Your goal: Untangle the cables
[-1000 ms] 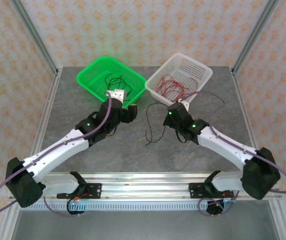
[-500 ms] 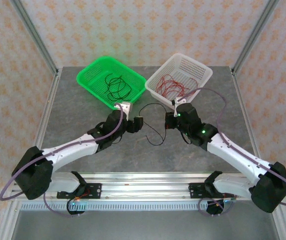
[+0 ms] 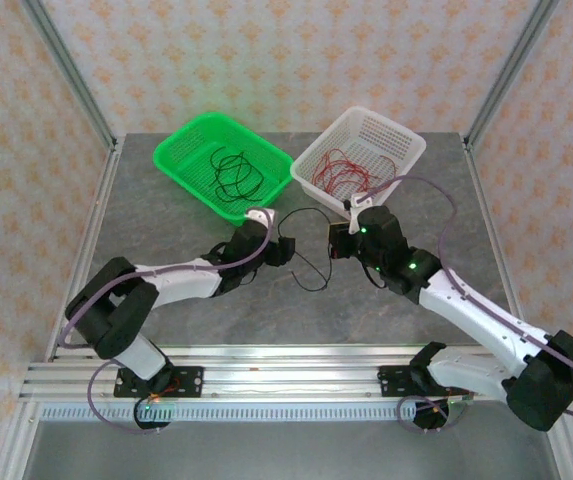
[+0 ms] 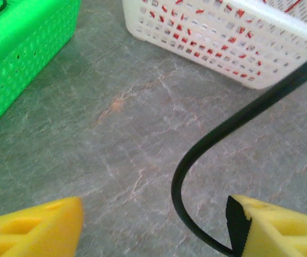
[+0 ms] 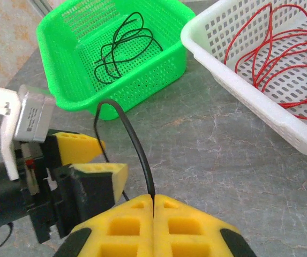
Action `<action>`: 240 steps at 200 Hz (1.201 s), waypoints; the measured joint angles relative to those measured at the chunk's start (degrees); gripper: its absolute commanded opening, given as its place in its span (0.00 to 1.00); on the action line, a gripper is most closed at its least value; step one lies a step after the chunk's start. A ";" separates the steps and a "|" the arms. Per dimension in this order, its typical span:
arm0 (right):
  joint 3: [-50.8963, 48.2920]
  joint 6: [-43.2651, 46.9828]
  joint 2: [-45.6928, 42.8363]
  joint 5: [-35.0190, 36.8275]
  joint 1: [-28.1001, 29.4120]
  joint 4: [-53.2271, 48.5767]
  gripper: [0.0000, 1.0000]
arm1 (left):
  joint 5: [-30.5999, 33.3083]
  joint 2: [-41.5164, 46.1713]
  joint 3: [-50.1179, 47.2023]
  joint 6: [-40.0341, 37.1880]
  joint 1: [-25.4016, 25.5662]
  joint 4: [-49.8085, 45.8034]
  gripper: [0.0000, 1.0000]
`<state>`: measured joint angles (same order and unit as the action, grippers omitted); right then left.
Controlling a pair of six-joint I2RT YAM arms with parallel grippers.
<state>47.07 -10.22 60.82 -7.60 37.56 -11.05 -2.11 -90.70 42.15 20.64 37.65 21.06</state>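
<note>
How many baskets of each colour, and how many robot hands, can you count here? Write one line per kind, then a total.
Green basket: 1
White basket: 1
Robot hands: 2, the left hand and the right hand, which pinches a black cable
Total: 4

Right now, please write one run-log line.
left gripper: open around black cable | right gripper: shut on black cable | green basket: black cables | white basket: red cables
</note>
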 measured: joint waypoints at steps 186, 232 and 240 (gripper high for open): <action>1.81 -4.37 5.25 14.80 2.10 -8.72 0.01 | 16.02 12.35 18.36 -12.35 3.98 -21.66 0.00; 2.64 -4.39 5.99 15.13 3.67 -11.17 0.40 | 22.99 12.35 25.70 -15.26 4.96 -26.05 0.00; 2.62 -4.09 5.70 14.88 3.80 -11.39 0.42 | 24.09 12.35 27.65 -15.80 4.96 -26.53 0.00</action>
<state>49.69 -14.31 66.52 7.29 41.36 -22.44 21.98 -78.35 69.80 4.84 42.61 -5.48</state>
